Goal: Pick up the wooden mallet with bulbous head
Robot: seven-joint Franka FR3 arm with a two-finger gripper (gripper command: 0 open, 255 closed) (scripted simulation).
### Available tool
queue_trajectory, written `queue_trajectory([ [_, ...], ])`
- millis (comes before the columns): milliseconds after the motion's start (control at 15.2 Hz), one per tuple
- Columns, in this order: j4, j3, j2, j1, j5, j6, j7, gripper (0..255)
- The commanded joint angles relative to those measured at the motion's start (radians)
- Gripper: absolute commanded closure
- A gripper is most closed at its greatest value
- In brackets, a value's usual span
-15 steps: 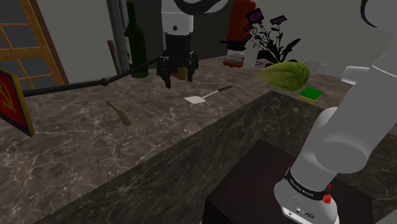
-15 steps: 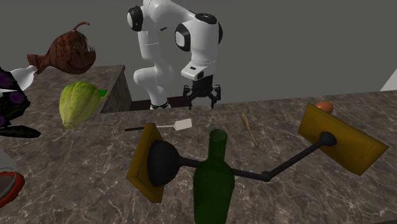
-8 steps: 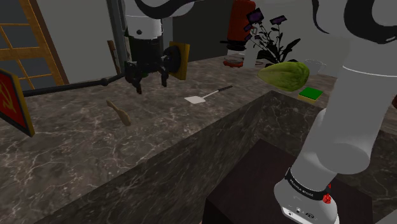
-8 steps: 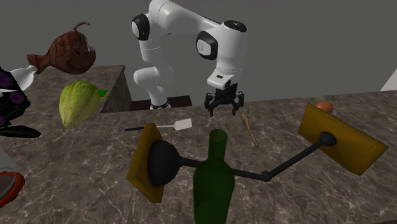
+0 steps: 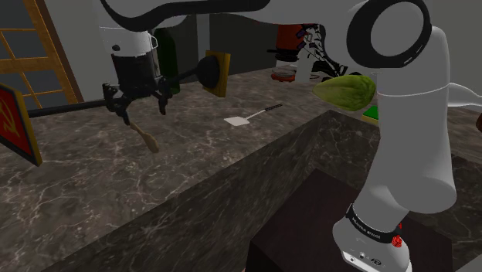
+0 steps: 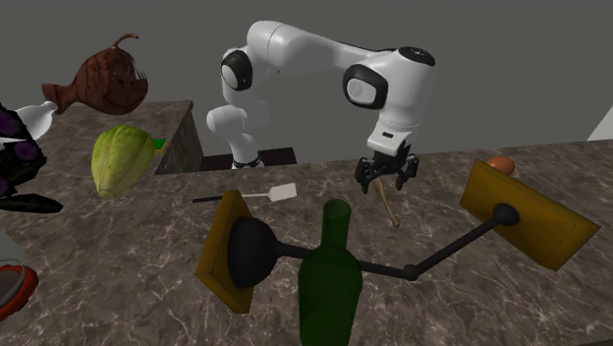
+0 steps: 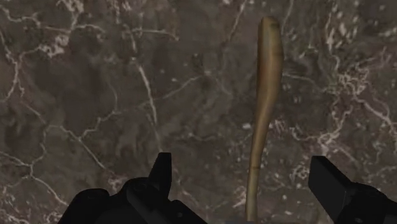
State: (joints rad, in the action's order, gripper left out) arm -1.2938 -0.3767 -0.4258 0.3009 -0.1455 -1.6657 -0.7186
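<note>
Wooden mallet (image 7: 267, 95) inside parted tool (image 7: 240, 163), seemingly untouched

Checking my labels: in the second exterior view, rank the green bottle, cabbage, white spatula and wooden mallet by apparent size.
Largest first:
1. green bottle, inflated by nearness to the camera
2. cabbage
3. white spatula
4. wooden mallet

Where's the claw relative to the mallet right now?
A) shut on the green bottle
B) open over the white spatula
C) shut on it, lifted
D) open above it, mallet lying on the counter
D: the claw stands open, with the mallet lying untouched on the counter below it.
</note>
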Motion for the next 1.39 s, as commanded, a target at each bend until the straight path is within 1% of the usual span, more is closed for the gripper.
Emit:
queue_trajectory([
  [0,0.123,0.002,-0.089,0.035,-0.024,0.037,-0.013,0],
  [462,0.011,0.004,-0.079,0.022,-0.022,-0.064,-0.016,0],
  [594,0.003,0.004,-0.078,0.021,-0.022,-0.071,-0.016,0],
  [660,0.003,0.004,-0.078,0.02,-0.022,-0.071,-0.015,255],
  [1254,0.003,0.004,-0.079,0.021,-0.022,-0.071,-0.016,255],
  [1320,0.017,0.004,-0.079,0.023,-0.022,-0.058,-0.016,255],
])
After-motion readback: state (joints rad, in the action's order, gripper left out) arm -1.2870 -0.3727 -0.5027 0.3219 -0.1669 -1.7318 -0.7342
